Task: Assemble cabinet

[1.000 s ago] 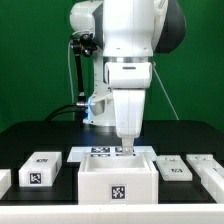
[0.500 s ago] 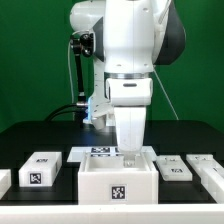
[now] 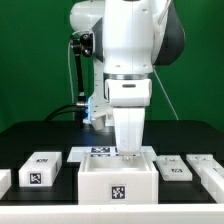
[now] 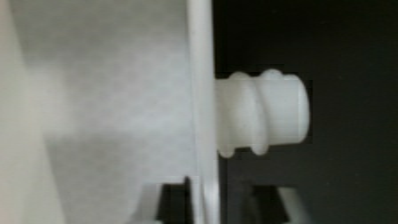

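The cabinet (image 3: 118,180), a large white open box with a tag on its front face, stands at the front middle of the black table. My gripper (image 3: 128,155) hangs straight down over its back wall, fingertips at the rim. In the wrist view the gripper (image 4: 224,205) is mostly closed. Its two dark fingers (image 4: 173,205) stand either side of the thin white wall edge (image 4: 199,120) with a gap on the outer side. A white ribbed knob (image 4: 263,112) sticks out of that wall towards the dark side. Nothing is held.
Loose white tagged parts lie on the table: one at the exterior view's left (image 3: 41,168), one at the far left edge (image 3: 4,180), two at the right (image 3: 172,168) (image 3: 208,168). The marker board (image 3: 100,151) lies just behind the cabinet. A green backdrop stands behind.
The arm has lowered a little over the cabinet's back wall; over the last half second it has barely moved.
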Available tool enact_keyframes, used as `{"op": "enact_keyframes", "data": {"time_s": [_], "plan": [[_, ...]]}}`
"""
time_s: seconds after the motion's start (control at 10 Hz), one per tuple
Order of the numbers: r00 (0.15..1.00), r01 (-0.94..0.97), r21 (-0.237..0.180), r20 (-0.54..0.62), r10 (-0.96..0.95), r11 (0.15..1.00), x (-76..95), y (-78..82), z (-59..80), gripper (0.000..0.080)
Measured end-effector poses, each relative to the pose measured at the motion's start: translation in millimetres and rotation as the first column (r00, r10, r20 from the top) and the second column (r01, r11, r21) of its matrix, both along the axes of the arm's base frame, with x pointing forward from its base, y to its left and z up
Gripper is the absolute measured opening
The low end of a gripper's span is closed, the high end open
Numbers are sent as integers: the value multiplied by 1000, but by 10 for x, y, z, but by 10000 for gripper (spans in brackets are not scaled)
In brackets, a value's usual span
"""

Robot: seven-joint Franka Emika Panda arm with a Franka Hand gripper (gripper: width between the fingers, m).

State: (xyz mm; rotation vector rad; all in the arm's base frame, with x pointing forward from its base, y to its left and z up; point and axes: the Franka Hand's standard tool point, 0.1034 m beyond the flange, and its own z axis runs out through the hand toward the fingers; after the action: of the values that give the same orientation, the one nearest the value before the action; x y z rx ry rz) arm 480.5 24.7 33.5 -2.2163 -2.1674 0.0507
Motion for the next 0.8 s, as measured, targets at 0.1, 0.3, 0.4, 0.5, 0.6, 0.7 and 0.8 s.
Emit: {"op": "enact_keyframes", "data": {"time_s": [0.1, 0.3, 0.4, 0.5, 0.6, 0.7, 0.8], "plan": [[1000, 0, 0, 0, 0, 1000, 0, 0, 0, 26], [1000, 1, 0, 0, -1, 1000, 0, -3, -1, 26], [1000, 1, 0, 0, -1, 1000, 0, -3, -1, 26], [1000, 1, 0, 0, -1, 1000, 0, -3, -1, 26], [1000, 1, 0, 0, -1, 1000, 0, -3, -1, 26], [1000, 1, 0, 0, -1, 1000, 0, -3, -1, 26], [1000, 1, 0, -1, -1, 1000, 8, -3, 2, 26]]}}
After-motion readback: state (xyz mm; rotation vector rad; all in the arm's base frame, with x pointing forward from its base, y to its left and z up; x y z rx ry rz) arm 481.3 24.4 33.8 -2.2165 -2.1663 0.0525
